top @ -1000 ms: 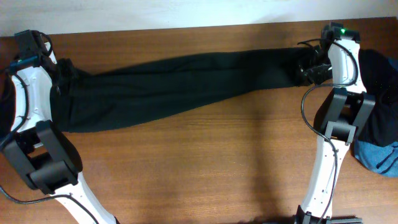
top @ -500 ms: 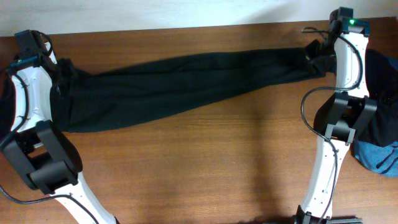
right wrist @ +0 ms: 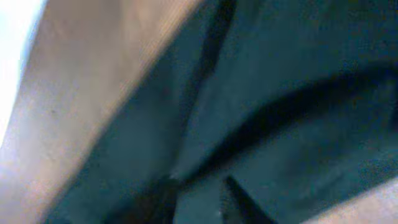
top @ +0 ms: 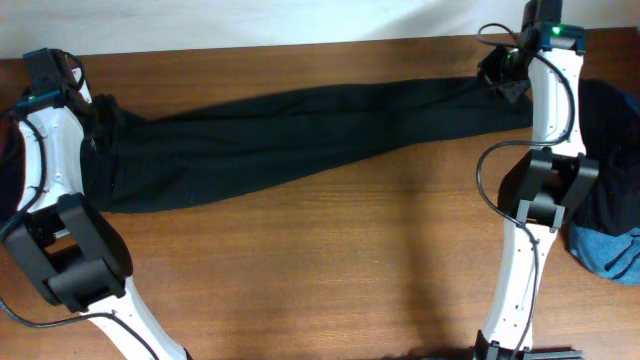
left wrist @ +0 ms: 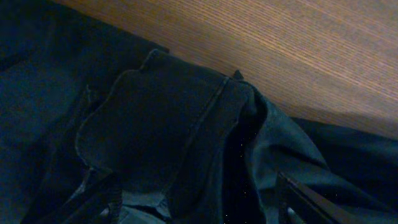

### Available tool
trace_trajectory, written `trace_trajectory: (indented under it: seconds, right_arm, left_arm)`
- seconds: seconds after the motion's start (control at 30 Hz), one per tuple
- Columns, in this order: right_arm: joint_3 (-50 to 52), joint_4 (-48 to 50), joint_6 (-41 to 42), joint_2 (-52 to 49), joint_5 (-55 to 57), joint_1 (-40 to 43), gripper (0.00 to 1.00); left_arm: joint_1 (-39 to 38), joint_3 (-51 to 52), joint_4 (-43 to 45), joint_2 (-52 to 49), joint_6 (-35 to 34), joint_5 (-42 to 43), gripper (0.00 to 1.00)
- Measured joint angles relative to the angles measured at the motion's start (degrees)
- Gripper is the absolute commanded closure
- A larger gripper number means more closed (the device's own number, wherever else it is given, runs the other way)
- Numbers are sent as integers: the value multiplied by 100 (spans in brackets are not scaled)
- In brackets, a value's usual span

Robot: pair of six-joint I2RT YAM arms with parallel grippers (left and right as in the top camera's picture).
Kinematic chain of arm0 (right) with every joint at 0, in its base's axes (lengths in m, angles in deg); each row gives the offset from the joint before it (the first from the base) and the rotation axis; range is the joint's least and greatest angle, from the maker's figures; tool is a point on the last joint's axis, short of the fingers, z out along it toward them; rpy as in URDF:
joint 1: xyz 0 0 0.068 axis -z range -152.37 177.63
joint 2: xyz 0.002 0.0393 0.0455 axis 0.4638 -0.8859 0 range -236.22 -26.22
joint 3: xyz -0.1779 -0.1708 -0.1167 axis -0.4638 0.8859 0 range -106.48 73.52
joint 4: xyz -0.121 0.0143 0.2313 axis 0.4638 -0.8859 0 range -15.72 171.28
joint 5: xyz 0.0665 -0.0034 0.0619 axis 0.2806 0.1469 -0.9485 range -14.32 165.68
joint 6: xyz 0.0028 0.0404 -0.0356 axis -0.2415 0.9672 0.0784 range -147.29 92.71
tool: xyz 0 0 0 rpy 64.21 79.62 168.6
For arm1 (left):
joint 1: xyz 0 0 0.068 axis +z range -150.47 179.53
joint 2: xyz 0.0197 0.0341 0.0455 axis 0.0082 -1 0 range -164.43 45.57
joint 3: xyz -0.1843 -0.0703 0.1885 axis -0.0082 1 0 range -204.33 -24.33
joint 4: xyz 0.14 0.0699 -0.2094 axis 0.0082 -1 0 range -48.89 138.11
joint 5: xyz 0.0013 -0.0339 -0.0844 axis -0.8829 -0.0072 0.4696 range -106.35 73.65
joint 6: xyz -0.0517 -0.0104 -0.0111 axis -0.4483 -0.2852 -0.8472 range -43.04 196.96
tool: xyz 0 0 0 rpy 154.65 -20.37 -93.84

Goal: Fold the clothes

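With the right tool [top: 503, 78], pinch the far-right leg end of the black trousers [top: 300, 135], stretched left-right along the far counter [top: 350, 260], lift clear, carry leftward toward the waistband [left wrist: 168, 93] under the open-spread left tool [left wrist: 202, 196], and lay edges flush.

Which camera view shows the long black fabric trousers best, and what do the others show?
The overhead view: the long black fabric trousers lie stretched across the brown wooden table, nearly their whole length visible. The left wrist view shows only a bunched, seamed part; the right wrist view only blurred dark folds.
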Motion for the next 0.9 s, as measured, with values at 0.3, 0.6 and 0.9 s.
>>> trace_trajectory:
  seconds: [0.3,0.6,0.9]
  right_arm:
    - [-52,-1451,424,0,393,9,51]
    - [-17,-1576,623,2,608,221,29]
    - [573,-1176,634,11,634,251,36]
  left_arm:
    - [0,0,11,0,15,-4,22]
    - [0,0,7,0,15,-4,22]
    - [0,0,4,0,15,-4,21]
